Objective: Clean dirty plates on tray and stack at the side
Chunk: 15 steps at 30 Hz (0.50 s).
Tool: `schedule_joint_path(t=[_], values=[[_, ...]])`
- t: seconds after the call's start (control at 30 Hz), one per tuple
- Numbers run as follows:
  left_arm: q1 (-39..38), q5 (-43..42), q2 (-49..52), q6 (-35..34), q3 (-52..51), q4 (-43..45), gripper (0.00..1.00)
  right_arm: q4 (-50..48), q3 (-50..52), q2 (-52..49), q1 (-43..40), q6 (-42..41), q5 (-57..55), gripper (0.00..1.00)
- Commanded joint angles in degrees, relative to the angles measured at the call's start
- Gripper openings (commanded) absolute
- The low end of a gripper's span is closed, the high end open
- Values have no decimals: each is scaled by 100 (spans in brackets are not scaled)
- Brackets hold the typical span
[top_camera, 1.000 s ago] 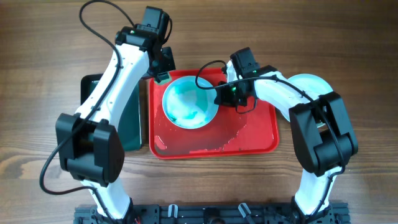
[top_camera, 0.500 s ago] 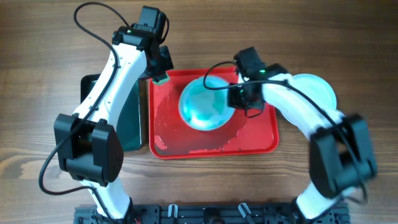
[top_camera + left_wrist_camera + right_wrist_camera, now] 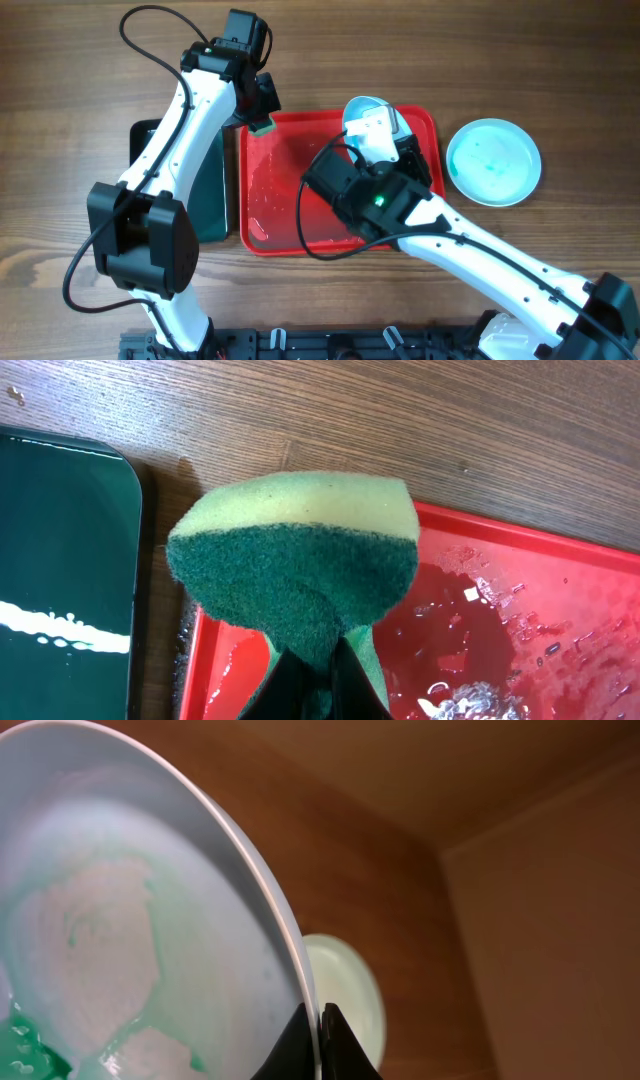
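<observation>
My right gripper (image 3: 318,1028) is shut on the rim of a pale mint-blue plate (image 3: 150,920) with green smears, held tilted on edge. In the overhead view this plate (image 3: 361,106) hangs over the far right part of the red tray (image 3: 290,190), just beyond the raised right gripper (image 3: 378,128). A second mint-blue plate (image 3: 493,161) lies on the table right of the tray and also shows in the right wrist view (image 3: 348,995). My left gripper (image 3: 322,678) is shut on a yellow and green sponge (image 3: 300,560) at the tray's far left corner (image 3: 262,124). No cream-white plate shows.
A narrow dark green tray (image 3: 212,195) lies left of the red tray and shows in the left wrist view (image 3: 60,560). The red tray's floor (image 3: 520,630) is wet with foam patches. The right arm (image 3: 440,235) reaches across the tray's front right.
The right arm has lifted the plate off the tray's middle, tipped it on edge and carried it toward the far right. The left arm and sponge have stayed put.
</observation>
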State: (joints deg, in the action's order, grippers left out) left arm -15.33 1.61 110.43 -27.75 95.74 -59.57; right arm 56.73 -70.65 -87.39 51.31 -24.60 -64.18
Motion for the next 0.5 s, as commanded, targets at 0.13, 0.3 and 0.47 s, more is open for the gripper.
schedule_joint_path(t=[0.13, 0.3, 0.47], values=[[39, -70, 37, -127, 48, -17, 4, -26, -24, 138, 243, 356, -1303, 4], [39, -70, 37, -127, 48, -24, 4, -564, -24, 136, 251, 992, -2124, 4], [39, -70, 37, -125, 48, -31, 4, -990, -11, 136, -133, -31, 2164, 4]])
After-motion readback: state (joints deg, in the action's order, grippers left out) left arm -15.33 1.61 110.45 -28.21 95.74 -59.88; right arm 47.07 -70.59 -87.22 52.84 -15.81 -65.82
